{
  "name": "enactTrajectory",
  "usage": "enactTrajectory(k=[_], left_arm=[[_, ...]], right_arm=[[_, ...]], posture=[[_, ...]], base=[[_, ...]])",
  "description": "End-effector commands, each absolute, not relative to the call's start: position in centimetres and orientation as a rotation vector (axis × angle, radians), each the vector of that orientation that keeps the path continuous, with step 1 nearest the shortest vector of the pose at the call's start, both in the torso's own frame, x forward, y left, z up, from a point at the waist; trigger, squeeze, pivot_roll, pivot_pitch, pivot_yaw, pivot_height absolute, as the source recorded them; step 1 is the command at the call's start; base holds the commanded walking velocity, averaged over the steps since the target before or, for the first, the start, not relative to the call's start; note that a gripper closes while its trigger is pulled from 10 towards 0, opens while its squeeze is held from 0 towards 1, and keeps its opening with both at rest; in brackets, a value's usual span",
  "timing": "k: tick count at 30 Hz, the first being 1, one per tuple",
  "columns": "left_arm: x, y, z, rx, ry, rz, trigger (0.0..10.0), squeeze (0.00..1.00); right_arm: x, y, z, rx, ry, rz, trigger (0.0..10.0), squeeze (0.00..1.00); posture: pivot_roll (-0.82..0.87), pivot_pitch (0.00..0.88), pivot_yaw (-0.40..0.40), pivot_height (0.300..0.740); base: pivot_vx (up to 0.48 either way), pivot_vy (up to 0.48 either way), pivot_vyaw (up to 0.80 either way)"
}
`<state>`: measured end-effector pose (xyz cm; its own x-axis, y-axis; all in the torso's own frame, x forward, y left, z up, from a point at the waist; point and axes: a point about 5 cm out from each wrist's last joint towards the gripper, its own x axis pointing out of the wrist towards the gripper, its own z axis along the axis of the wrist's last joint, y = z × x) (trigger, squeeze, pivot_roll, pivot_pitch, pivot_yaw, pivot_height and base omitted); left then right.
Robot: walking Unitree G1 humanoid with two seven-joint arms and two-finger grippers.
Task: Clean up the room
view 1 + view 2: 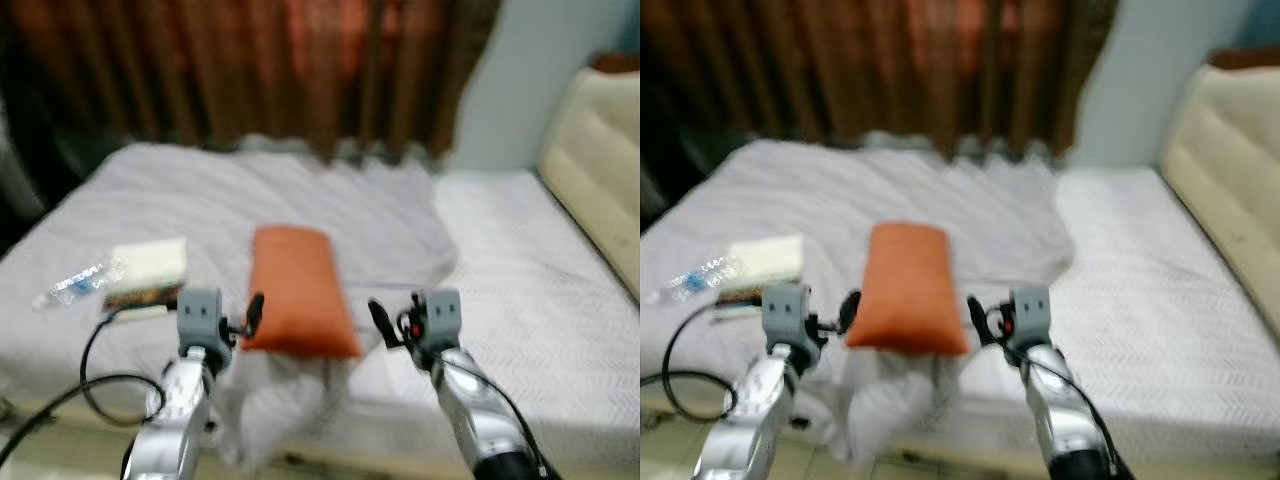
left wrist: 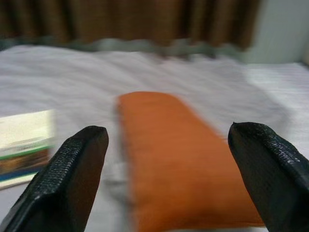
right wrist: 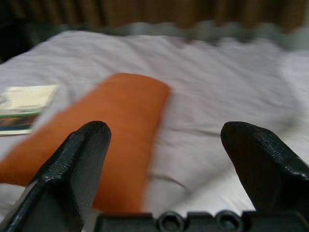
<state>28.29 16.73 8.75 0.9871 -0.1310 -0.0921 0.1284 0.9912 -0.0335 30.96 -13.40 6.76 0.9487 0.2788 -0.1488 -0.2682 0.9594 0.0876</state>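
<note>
between both wide-open, empty grippers, left gripper point(image 1: 250, 316) and right gripper point(image 1: 385, 322), lies the orange pillow point(image 1: 298, 290); close in evenly, grasping both edges.

This is a bedroom in a home. A wide bed point(image 1: 520, 290) with a white textured mattress cover takes up most of the view, and a rumpled pale grey sheet point(image 1: 300, 200) lies across its far and near parts, hanging over the near edge. A cream padded headboard point(image 1: 600, 160) stands along the bed's right side. Behind the bed hang long reddish-brown pleated curtains point(image 1: 280, 70), with a plain pale blue wall point(image 1: 520, 80) beside them. On the sheet lie an oblong orange cushion point(image 1: 298, 290), a clear plastic water bottle point(image 1: 75, 285) and a cream-coloured box or book point(image 1: 150, 265), blurred, the sort of loose things found in a lived-in room.
</note>
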Motion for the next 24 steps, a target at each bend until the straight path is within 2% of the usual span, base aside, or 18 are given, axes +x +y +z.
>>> enactTrajectory(k=[1, 7, 14, 17, 19, 23, 24], left_arm=[[28.6, 17.3, 9.1, -0.017, 0.089, -0.126, 10.0, 0.0], [29.3, 18.1, 9.1, 0.018, 0.107, -0.139, 10.0, 0.0], [29.6, 18.2, 8.9, 0.007, 0.138, -0.167, 10.0, 0.0], [30.1, 18.8, 8.7, -0.029, 0.156, -0.125, 10.0, 0.0], [30.7, 19.3, 8.6, -0.046, 0.163, -0.102, 10.0, 0.0], [33.3, 19.7, 9.2, -0.096, 0.164, -0.13, 10.0, 0.0], [34.7, 19.4, 10.0, -0.135, 0.159, -0.153, 10.0, 0.0]], right_arm=[[31.3, -12.5, 6.9, 0.069, 0.164, 0.306, 10.0, 0.0], [31.5, -12.0, 7.2, 0.083, 0.144, 0.314, 10.0, 0.0], [31.5, -11.8, 7.0, 0.081, 0.149, 0.308, 10.0, 0.0], [31.5, -11.2, 6.6, 0.107, 0.19, 0.324, 10.0, 0.0], [32.0, -11.0, 6.7, 0.137, 0.196, 0.317, 10.0, 0.0], [33.8, -11.6, 7.6, 0.204, 0.194, 0.211, 10.0, 0.0], [34.5, -12.4, 8.1, 0.193, 0.184, 0.137, 10.0, 0.0]], posture=[[0.02, 0.0, -0.002, 0.74], [0.02, 0.0, 0.001, 0.74], [0.02, 0.0, 0.007, 0.74], [0.01, 0.0, 0.011, 0.74], [0.01, 0.01, 0.009, 0.74], [0.03, 0.108, 0.002, 0.74], [0.03, 0.168, 0.004, 0.74]], base=[[0.48, 0.0, 0.0], [0.48, 0.0, 0.0], [0.48, 0.0, -0.8], [0.48, 0.0, 0.0], [0.0, 0.0, 0.0], [0.0, 0.0, 0.0], [0.0, 0.0, 0.0]])
